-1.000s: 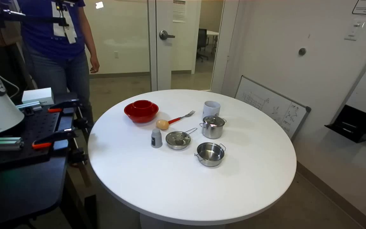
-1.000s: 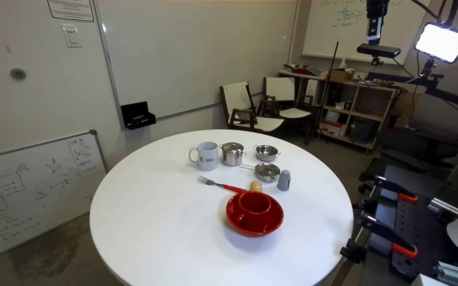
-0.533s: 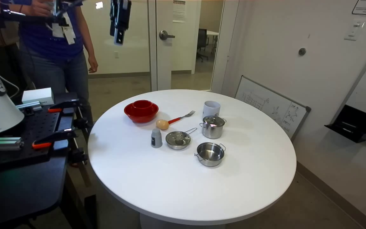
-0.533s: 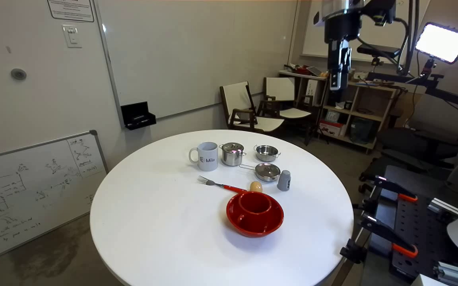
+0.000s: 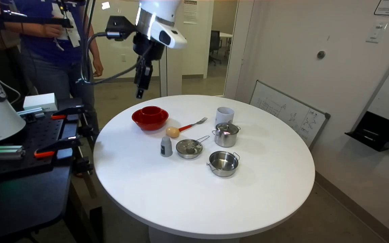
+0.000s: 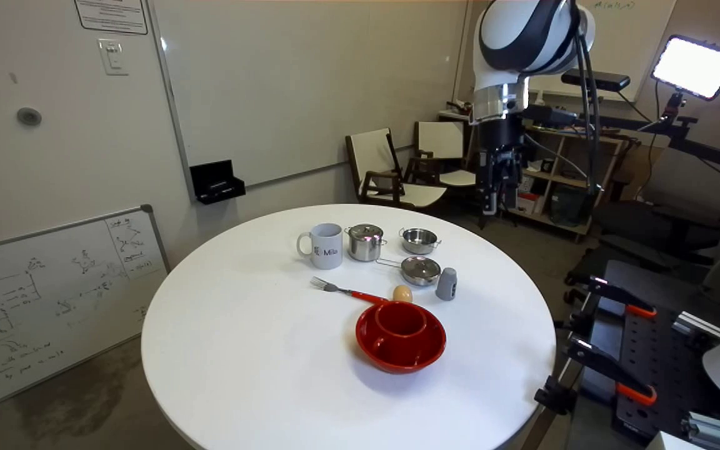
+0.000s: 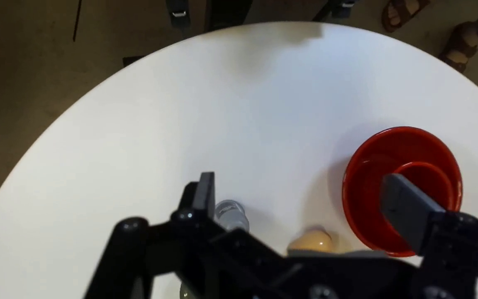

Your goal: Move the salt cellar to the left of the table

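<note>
Grey cylindrical salt cellar: near round steel pan, so centre overhead first imo
Black two-fingered hand: spread wide, empty

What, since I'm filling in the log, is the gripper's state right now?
Gripper: open, holding nothing; the salt cellar stands ungripped on the table.
</note>
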Available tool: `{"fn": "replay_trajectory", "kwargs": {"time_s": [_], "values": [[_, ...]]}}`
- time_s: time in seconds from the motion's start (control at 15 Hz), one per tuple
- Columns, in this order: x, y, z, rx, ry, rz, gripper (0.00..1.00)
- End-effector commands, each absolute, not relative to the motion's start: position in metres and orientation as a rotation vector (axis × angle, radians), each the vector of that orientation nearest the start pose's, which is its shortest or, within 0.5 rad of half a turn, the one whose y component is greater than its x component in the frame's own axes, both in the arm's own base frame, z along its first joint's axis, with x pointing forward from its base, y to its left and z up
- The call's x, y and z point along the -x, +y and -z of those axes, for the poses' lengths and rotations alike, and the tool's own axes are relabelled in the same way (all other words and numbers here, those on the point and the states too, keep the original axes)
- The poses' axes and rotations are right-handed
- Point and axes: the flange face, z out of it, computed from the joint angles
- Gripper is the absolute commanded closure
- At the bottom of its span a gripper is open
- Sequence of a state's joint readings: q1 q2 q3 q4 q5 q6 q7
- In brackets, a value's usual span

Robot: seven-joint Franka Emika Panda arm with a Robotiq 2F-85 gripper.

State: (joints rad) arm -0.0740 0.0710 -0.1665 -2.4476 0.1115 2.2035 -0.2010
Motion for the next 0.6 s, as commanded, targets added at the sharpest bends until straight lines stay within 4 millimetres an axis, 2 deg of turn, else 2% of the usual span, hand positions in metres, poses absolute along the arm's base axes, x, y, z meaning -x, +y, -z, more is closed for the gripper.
{"fn": "replay_trajectory", "kwargs": {"time_s": [0.0, 0.53], "values": [[-0.454, -0.106, -0.208, 2.977, 0.196, -0.462, 0.00], [-0.508, -0.082, -0.144, 3.075, 0.098, -0.587, 0.00]]}}
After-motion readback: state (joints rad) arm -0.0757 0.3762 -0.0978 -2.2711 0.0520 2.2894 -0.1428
